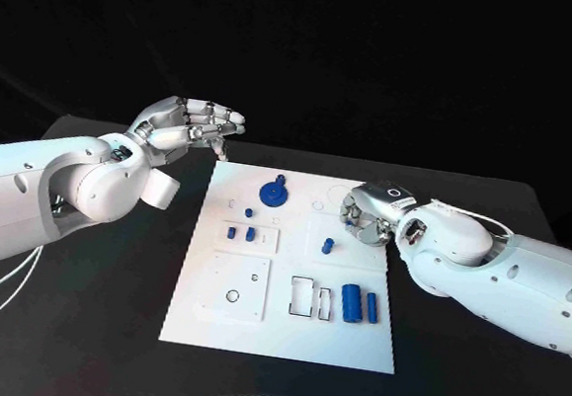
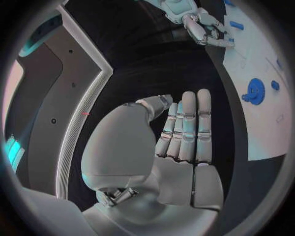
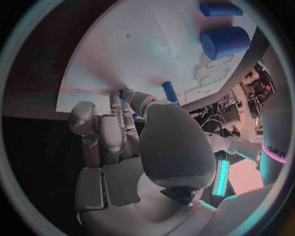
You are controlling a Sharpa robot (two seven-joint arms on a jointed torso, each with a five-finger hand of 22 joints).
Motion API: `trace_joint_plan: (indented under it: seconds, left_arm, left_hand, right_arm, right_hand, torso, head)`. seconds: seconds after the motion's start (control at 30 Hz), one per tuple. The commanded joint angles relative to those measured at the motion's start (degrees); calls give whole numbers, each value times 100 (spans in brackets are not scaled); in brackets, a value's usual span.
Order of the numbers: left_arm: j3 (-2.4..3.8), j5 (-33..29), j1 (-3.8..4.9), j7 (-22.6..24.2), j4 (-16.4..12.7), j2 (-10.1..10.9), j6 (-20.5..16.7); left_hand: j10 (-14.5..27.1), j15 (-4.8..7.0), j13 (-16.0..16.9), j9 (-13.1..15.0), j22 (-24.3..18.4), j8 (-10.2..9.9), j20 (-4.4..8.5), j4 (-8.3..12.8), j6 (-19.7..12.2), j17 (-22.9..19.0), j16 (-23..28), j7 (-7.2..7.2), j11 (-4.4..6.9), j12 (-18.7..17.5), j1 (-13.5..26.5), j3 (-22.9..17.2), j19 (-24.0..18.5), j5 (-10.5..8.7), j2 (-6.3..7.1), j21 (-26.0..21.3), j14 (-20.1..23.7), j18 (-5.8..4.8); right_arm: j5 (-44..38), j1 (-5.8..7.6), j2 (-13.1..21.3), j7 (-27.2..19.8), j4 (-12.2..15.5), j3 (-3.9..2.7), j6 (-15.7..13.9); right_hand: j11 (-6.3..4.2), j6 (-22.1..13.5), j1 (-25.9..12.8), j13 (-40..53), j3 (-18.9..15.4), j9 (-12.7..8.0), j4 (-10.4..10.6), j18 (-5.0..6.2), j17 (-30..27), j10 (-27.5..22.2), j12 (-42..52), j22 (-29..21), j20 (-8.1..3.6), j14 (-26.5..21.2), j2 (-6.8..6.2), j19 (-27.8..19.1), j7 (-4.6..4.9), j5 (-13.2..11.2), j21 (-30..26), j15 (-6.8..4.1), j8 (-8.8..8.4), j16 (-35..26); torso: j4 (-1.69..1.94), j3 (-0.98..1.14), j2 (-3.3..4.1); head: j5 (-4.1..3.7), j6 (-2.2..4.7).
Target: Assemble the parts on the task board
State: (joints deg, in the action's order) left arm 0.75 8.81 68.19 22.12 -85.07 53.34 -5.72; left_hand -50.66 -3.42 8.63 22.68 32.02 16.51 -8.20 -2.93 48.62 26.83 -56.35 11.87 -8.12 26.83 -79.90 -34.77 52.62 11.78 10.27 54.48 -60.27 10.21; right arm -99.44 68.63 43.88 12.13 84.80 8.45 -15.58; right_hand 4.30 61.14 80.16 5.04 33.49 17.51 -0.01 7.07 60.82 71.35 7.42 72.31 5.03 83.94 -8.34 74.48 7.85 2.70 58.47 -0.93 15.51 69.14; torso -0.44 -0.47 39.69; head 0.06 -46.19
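The white task board (image 1: 283, 327) lies in the middle of the table. On it are a blue gear (image 1: 274, 193) (image 2: 253, 92), small blue pegs (image 1: 231, 232), a single peg (image 1: 328, 245) (image 3: 169, 91), a thick blue cylinder (image 1: 352, 299) (image 3: 224, 42) and a thin one (image 1: 373, 308). My left hand (image 1: 195, 126) (image 2: 184, 132) hovers off the board's far left corner, fingers straight and side by side, holding nothing. My right hand (image 1: 370, 215) (image 3: 123, 128) is over the board's right side, fingers curled down beside the single peg. Whether it pinches anything is unclear.
A small black ring (image 1: 230, 296) and two rectangular outlines (image 1: 310, 298) sit on the board's near half. Black table (image 1: 81, 329) surrounds the board on both sides. In the left wrist view the right hand (image 2: 203, 27) appears beyond the board (image 2: 258, 132).
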Motion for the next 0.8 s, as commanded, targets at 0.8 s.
trace_joint_plan:
  seconds: [0.8]
  left_arm:
    - [2, 82, 1, -20, -18, 57, 136]
  left_hand:
    - [78, -8, -22, -16, -40, -42, -40, -3, -73, -25, 68, 18, -17, -30, 78, 25, -46, 29, -14, -79, 81, 38]
  right_arm:
    - [-40, -111, 121, 124, 84, 83, -404]
  right_hand:
    - [-80, 69, -44, 28, 428, 26, -382, -69, 113, 169, -26, 112, -29, 70, 64, 107, -17, 18, 194, -23, 27, 91]
  torso:
    - [-5, 2, 0]
  head:
    - [12, 13]
